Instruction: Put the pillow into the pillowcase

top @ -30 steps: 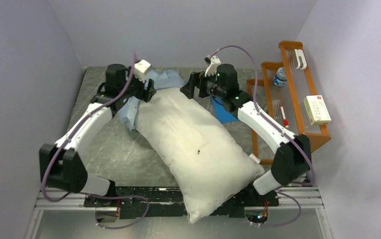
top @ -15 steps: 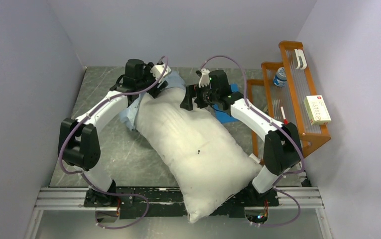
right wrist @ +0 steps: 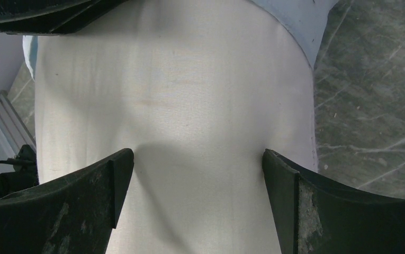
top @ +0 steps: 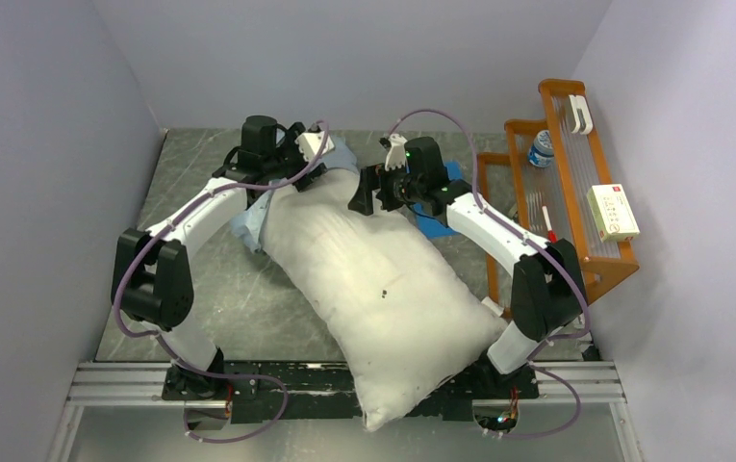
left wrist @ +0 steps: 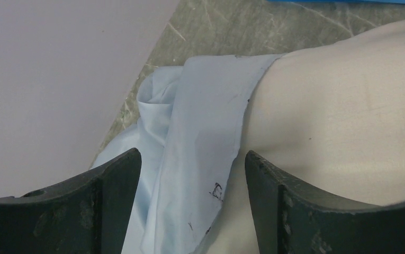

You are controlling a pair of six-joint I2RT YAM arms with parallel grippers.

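Note:
The off-white pillow (top: 383,289) lies diagonally across the table, its near corner hanging over the front rail. Its far end is tucked inside the light blue pillowcase (top: 337,154), which bunches out on the left too. My left gripper (top: 296,178) hovers open at that far end. In the left wrist view the pillowcase's hem (left wrist: 200,137) runs between the open left gripper (left wrist: 192,159), with the pillow (left wrist: 348,106) beside it. My right gripper (top: 362,197) is open over the pillow. In the right wrist view, the right gripper (right wrist: 197,156) has only pillow cloth (right wrist: 189,79) below it.
A small flat darker-blue square (top: 431,219) lies under the right forearm. A wooden rack (top: 575,164) at the right holds a bottle (top: 540,149) and a white box (top: 612,212). Walls close in on the left and at the back.
The left arm swung right, bringing its gripper to the pillow's far end. The right gripper came down over the pillow. Little moved in the last half second.

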